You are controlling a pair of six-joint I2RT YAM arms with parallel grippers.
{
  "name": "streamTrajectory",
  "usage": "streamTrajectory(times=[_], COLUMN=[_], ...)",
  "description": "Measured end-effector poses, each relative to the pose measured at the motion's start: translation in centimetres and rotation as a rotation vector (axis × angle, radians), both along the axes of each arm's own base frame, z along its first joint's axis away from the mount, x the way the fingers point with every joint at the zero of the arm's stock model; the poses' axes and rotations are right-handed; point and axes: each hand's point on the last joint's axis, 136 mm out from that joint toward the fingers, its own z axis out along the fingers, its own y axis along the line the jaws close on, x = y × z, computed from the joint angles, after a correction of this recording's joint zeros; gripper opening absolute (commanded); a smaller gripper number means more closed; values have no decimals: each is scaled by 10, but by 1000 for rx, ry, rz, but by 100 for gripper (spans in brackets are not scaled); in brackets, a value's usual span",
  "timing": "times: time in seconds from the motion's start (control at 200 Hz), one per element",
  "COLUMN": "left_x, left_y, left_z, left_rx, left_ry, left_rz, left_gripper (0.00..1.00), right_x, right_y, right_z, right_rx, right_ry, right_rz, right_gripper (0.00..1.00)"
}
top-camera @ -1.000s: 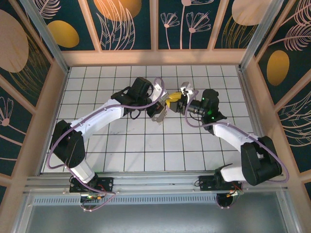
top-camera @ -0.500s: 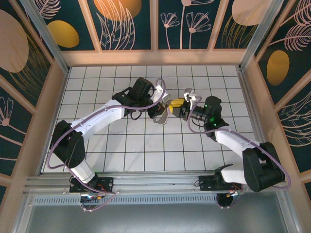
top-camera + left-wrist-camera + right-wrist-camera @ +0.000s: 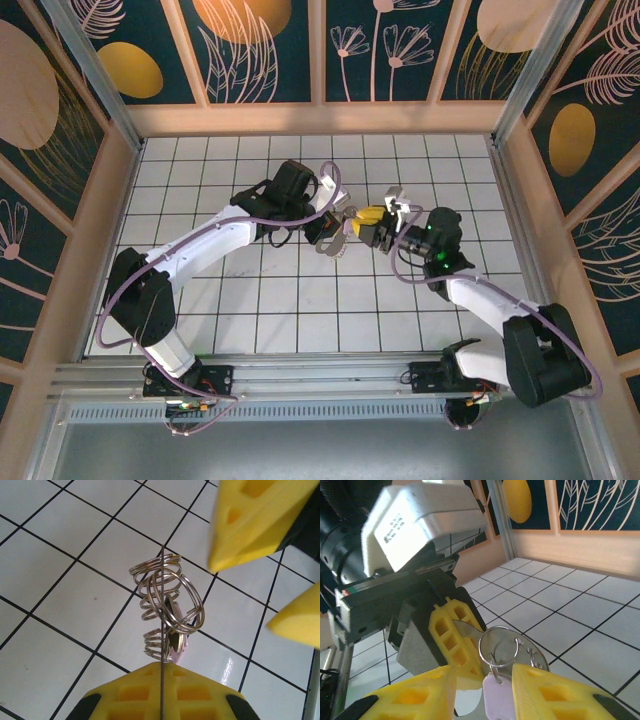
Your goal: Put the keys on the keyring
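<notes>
While both arms reach in over the middle of the floor: the left gripper (image 3: 333,232) and the right gripper (image 3: 375,222) face each other with their tips just apart.
Left arm pose: it rises from its base at the near left and bends at the elbow, and its white forearm runs away and to the right toward the centre.
Right arm pose: it climbs from its base at the near right with the dark shoulder swung outward. The forearm angles away and to the left, and the wrist points at the other gripper.
Left jaws: they are pressed together on the keyring (image 3: 163,587), a flat metal plate seen edge-on that runs straight out from between the yellow pads (image 3: 150,692).
Right jaws: they are spread, with the yellow fingers (image 3: 405,700) standing apart. The key's head hangs in the gap, and contact with either finger cannot be told.
Keyring position: it is held up off the tiles by the left gripper, and a cluster of silver split rings (image 3: 185,597) is threaded on it.
Key (image 3: 176,649): it has a pale lilac head and hangs among the rings just beyond the left pads.
Surface: the floor (image 3: 300,300) is white square tiles with dark grout, glossy enough to catch a highlight.
Room: a pale wooden frame holds dark teal panels (image 3: 260,55) painted with gold ovals and cream leaves.
Fixtures: aluminium posts (image 3: 95,70) lean at the corners, and a metal rail (image 3: 320,385) along the near edge bears both bases.
</notes>
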Motion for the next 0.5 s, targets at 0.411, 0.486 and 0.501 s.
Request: streamTrajectory(times=[0.411,0.486,0.501], left_x=[-2,-2,-2], left_y=[-1,-1,-1], left_z=[1,1,1], left_rx=[-6,-7,-7], left_ry=[1,2,2], left_rz=[-14,-15,-15], left_gripper=[0,0,0], right_x=[-14,-16,-16], right_y=[4,9,10], right_z=[13,8,7], right_rx=[47,42,40], right_ry=[-23,-8,-5], right_rz=[38,54,56], right_gripper=[31,31,31])
